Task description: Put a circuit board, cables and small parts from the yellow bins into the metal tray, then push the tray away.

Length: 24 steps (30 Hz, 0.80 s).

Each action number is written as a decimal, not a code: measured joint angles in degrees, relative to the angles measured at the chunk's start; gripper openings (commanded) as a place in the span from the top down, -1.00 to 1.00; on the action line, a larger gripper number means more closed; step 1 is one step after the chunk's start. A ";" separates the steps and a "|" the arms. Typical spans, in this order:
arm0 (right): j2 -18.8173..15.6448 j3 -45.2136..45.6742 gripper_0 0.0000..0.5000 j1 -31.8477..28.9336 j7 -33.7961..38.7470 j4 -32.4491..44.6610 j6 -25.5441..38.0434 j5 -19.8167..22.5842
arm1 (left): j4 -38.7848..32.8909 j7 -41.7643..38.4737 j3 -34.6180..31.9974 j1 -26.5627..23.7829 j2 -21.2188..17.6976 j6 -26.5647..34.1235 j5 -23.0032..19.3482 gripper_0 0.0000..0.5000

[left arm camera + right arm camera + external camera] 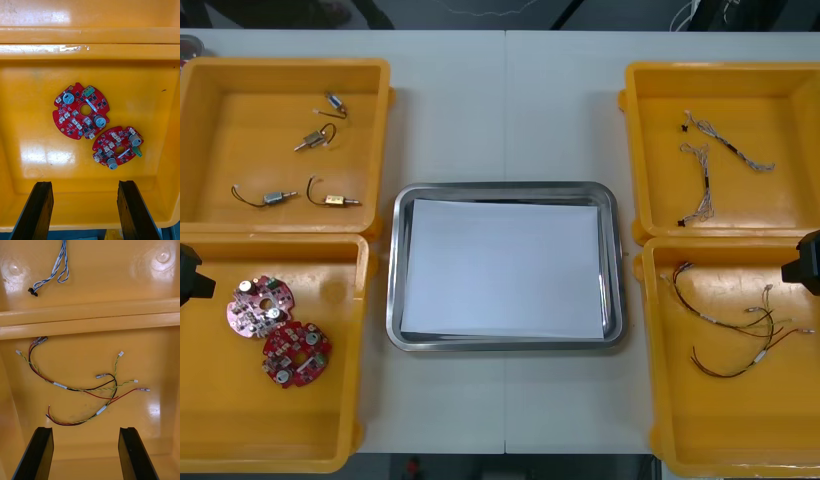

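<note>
Shiny rectangular metal tray [394, 270], white inside, with yellow plastic bins [240, 410] either side
Left gripper [84, 183] is wide open, holding nothing, over two round red circuit boards [83, 111] in the near bin left of the tray; right gripper [85, 429] is open and empty too, over thin red, yellow and black cables [60, 385] right of it.
</note>
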State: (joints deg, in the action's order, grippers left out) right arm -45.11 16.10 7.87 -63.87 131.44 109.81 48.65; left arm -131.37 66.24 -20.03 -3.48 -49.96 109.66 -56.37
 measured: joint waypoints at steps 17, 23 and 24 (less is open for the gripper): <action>0.00 0.00 -1.00 0.00 0.00 0.00 0.00 0.00 | 0.00 0.00 0.00 0.00 0.00 0.00 0.00 -1.00; 0.00 0.00 -1.00 0.00 0.00 0.00 0.00 0.00 | 0.00 0.00 0.00 0.00 0.00 0.00 0.00 -1.00; 0.00 0.00 -1.00 0.00 0.00 0.00 0.00 0.00 | 0.00 0.00 0.00 0.00 0.00 0.00 0.00 -1.00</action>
State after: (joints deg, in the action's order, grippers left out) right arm -45.11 16.10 7.87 -63.87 131.44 109.81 48.65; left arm -131.37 66.24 -20.03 -3.48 -49.96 109.66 -56.37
